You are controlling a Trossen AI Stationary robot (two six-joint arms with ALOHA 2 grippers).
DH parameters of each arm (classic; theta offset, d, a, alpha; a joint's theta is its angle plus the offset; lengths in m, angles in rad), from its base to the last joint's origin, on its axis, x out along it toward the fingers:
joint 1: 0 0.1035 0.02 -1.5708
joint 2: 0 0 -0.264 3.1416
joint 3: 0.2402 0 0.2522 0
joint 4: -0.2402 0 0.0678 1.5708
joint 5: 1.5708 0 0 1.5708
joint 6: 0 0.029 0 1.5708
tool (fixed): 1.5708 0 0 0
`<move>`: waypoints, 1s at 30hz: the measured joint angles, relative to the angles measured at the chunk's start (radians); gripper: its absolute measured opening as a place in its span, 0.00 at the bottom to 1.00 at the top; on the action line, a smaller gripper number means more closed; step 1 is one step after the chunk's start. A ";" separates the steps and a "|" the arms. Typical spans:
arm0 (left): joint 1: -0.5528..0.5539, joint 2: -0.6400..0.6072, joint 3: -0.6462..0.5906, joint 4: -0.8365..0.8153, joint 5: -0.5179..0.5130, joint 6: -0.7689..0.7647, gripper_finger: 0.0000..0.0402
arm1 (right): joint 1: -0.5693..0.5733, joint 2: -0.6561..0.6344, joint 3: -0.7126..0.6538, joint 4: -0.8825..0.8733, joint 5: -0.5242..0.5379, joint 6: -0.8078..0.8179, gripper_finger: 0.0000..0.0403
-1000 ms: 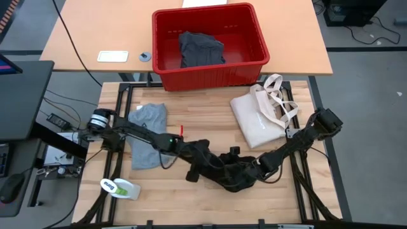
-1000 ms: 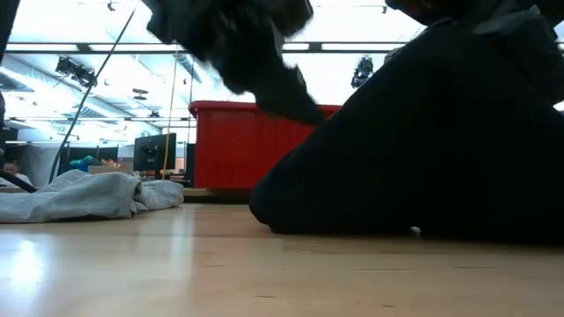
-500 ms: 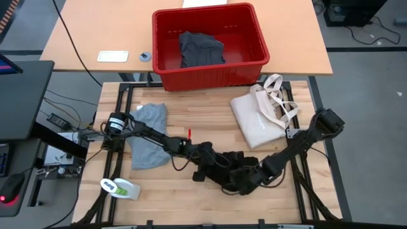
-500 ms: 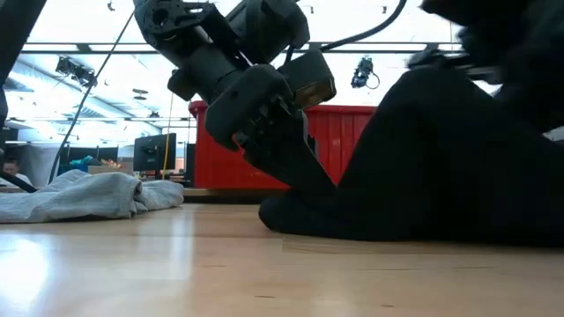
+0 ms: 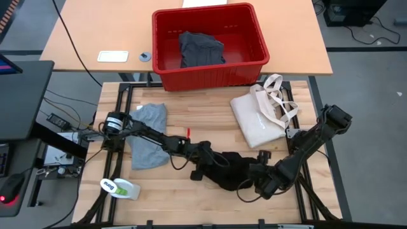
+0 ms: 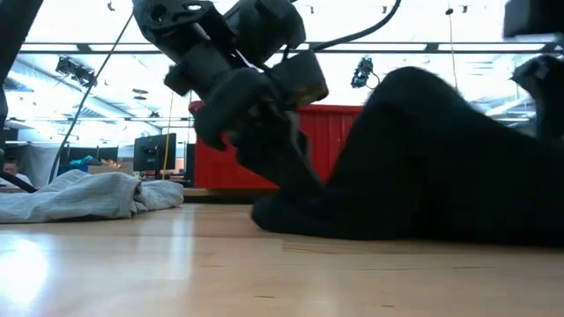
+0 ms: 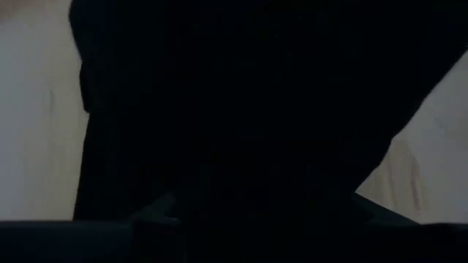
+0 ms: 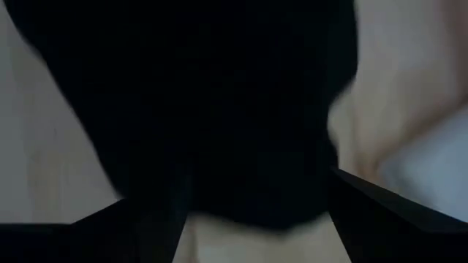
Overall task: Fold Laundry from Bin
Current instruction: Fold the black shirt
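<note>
Both grippers sit at the black garment [image 5: 232, 170]: right gripper [image 5: 266, 185] wide open, left gripper [image 5: 205, 168] unclear. I'd pinch opposite edges, then spread evenly.

A pale wood table [image 5: 191, 124] stands on grey floor [image 5: 369, 127] under ceiling lights [image 6: 88, 48].

A red bin [image 5: 254, 38] at the top centre holds a dark grey garment [image 5: 201, 48]. Lower centre lies a black garment [image 5: 234, 170], a light grey T-shirt [image 5: 147, 133] at left, and a cream tote bag [image 5: 257, 121] at right.
</note>
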 joint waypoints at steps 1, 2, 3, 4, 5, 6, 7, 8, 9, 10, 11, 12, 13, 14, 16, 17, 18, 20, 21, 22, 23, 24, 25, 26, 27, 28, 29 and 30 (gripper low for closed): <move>0.000 -0.016 -0.003 -0.024 -0.004 0.006 0.45 | 0.003 0.008 -0.001 -0.020 -0.035 0.041 0.78; 0.000 -0.034 -0.004 -0.058 -0.007 0.012 0.45 | 0.005 0.018 -0.004 -0.034 -0.065 0.080 0.78; 0.001 -0.046 -0.004 -0.080 -0.012 0.020 0.45 | 0.005 0.025 -0.011 -0.033 -0.093 0.114 0.78; 0.001 -0.060 -0.004 -0.106 -0.019 0.028 0.45 | 0.005 0.034 -0.019 -0.026 -0.108 0.140 0.77; 0.002 -0.072 -0.005 -0.137 -0.027 0.038 0.45 | 0.001 0.044 -0.029 -0.014 -0.111 0.156 0.77; 0.003 -0.084 -0.005 -0.167 -0.032 0.051 0.45 | -0.002 0.054 -0.041 0.014 -0.104 0.164 0.77; 0.003 -0.096 -0.005 -0.193 -0.034 0.063 0.45 | -0.006 0.066 -0.052 0.055 -0.085 0.164 0.77; 0.003 -0.106 -0.005 -0.214 -0.034 0.075 0.45 | -0.012 0.079 -0.061 0.103 -0.059 0.155 0.76; 0.003 -0.121 -0.005 -0.232 -0.034 0.083 0.45 | -0.020 0.094 -0.065 0.154 -0.035 0.135 0.76; 0.003 -0.141 -0.006 -0.254 -0.034 0.088 0.45 | -0.030 0.109 -0.066 0.203 -0.015 0.102 0.76; 0.002 -0.166 -0.007 -0.265 -0.033 0.091 0.45 | -0.043 0.127 -0.066 0.247 -0.003 0.067 0.76; 0.001 -0.196 -0.007 -0.264 -0.033 0.096 0.45 | -0.057 0.145 -0.066 0.289 0.009 0.032 0.76; 0.000 -0.230 -0.006 -0.269 -0.031 0.101 0.45 | -0.074 0.164 -0.066 0.331 0.018 -0.004 0.76; -0.001 -0.263 -0.005 -0.276 -0.031 0.102 0.45 | -0.092 0.182 -0.065 0.377 0.026 -0.038 0.75; -0.001 -0.321 -0.005 -0.281 -0.030 0.092 0.45 | -0.130 0.217 -0.063 0.474 0.047 -0.097 0.75; -0.001 -0.343 -0.004 -0.283 -0.030 0.079 0.45 | -0.151 0.235 -0.063 0.523 0.064 -0.124 0.74; -0.001 -0.362 -0.004 -0.280 -0.030 0.055 0.45 | -0.171 0.248 -0.063 0.569 0.082 -0.153 0.74; -0.004 -0.383 -0.003 -0.273 -0.030 0.006 0.45 | -0.211 0.268 -0.065 0.666 0.137 -0.219 0.73; -0.005 -0.390 -0.003 -0.272 -0.030 -0.020 0.45 | -0.230 0.276 -0.067 0.715 0.168 -0.247 0.72; -0.006 -0.393 -0.003 -0.275 -0.030 -0.043 0.45 | -0.248 0.282 -0.068 0.777 0.202 -0.274 0.72; -0.006 -0.394 -0.003 -0.275 -0.029 -0.066 0.45 | -0.265 0.284 -0.068 0.836 0.223 -0.304 0.71; -0.007 -0.394 -0.003 -0.275 -0.028 -0.089 0.45 | -0.281 0.284 -0.067 0.887 0.227 -0.341 0.71; -0.007 -0.394 -0.003 -0.281 -0.027 -0.111 0.45 | -0.295 0.282 -0.066 0.920 0.218 -0.378 0.70; -0.007 -0.394 -0.003 -0.287 -0.027 -0.130 0.45 | -0.306 0.281 -0.065 0.930 0.200 -0.404 0.70; -0.007 -0.394 -0.003 -0.292 -0.027 -0.145 0.45 | -0.314 0.278 -0.065 0.917 0.180 -0.418 0.70; -0.007 -0.394 -0.003 -0.301 -0.027 -0.152 0.45 | -0.319 0.271 -0.066 0.887 0.163 -0.426 0.69; -0.007 -0.394 -0.003 -0.315 -0.031 -0.152 0.45 | -0.319 0.261 -0.068 0.853 0.153 -0.431 0.69; -0.007 -0.394 -0.003 -0.332 -0.038 -0.145 0.45 | -0.319 0.244 -0.068 0.824 0.149 -0.434 0.68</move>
